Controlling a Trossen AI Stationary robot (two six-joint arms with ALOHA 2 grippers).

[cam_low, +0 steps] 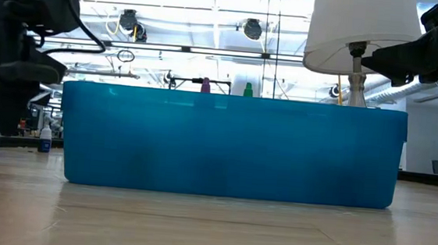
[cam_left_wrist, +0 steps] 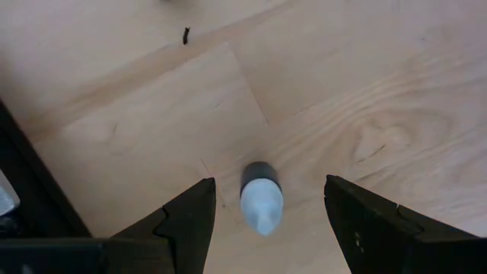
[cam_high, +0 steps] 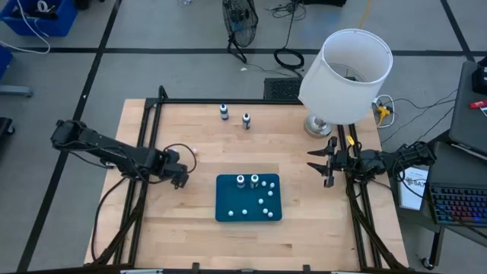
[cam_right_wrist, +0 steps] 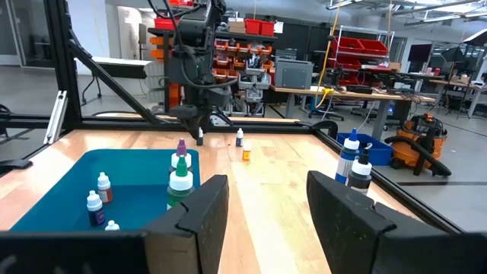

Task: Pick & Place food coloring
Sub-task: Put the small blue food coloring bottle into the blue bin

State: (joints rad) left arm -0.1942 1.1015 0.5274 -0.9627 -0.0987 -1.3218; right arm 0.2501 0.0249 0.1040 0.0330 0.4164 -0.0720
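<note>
Bright even overhead lighting, soft shadows cast, ceiling glare washed out in the low view, nearest blue surface perhaps slightly blurred.

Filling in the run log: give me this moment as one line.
left claw: open, straddling a small bottle on the table | right claw: open, empty, beside lamp | blue tray: holds bottles

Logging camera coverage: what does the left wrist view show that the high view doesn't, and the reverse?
Only the left wrist view: a small white-capped bottle standing between the left gripper's open fingers, untouched. Only the high view: the blue mat with bottles on it, two bottles at the far edge, the lamp, and the right gripper. Both: the wooden table and the left gripper.
</note>
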